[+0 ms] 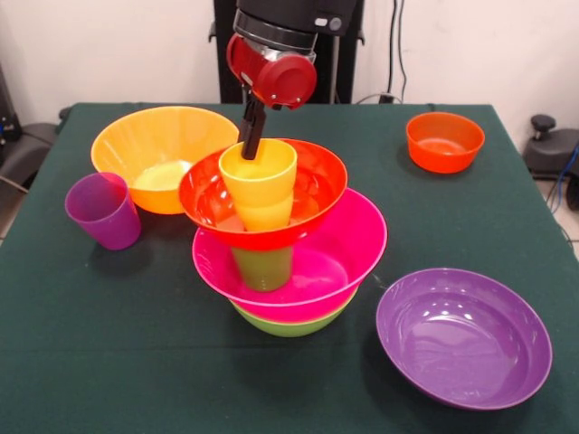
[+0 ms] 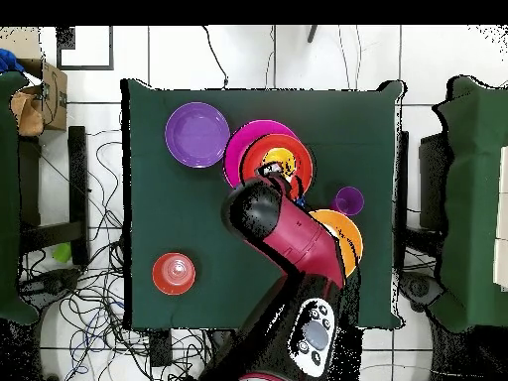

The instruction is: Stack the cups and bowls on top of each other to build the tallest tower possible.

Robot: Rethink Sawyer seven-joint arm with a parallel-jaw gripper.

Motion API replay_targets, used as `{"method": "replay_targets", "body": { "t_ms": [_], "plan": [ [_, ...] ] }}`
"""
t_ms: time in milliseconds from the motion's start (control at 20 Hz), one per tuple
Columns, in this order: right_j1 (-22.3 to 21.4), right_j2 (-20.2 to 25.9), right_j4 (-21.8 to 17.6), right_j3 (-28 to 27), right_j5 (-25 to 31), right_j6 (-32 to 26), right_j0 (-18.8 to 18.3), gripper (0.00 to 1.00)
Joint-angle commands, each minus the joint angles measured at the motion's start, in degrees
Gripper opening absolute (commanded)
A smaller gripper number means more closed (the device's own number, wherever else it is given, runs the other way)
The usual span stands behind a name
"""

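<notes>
The tower stands mid-table: a lime green bowl (image 1: 289, 324) at the bottom, a pink bowl (image 1: 348, 244) in it, a green cup (image 1: 262, 268) upright in the pink bowl, a red-orange bowl (image 1: 317, 185) resting on that cup, and a yellow cup (image 1: 258, 185) upright inside it. My gripper (image 1: 250, 149) comes down from the red wrist to the yellow cup's far rim. Whether it holds the cup cannot be made out. From overhead the arm (image 2: 288, 233) covers part of the tower, with the yellow cup (image 2: 281, 159) and pink bowl (image 2: 243, 139) showing.
In the front view, a purple cup (image 1: 104, 211) and a large orange bowl (image 1: 163, 154) stand left of the tower. A large purple bowl (image 1: 463, 336) lies at the near right. A small red-orange bowl (image 1: 444, 141) sits at the far right.
</notes>
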Motion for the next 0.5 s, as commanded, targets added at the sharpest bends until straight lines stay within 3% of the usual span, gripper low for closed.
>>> {"method": "replay_targets", "body": {
  "t_ms": [50,400,500],
  "plan": [
    [1.59,5.87,0.44,5.05,0.56,9.95,-1.51,0.00],
    [1.40,6.91,-0.14,6.11,-1.01,9.44,-2.46,0.00],
    [2.36,5.46,0.42,3.47,1.17,10.01,-0.85,0.00]
  ]
}}
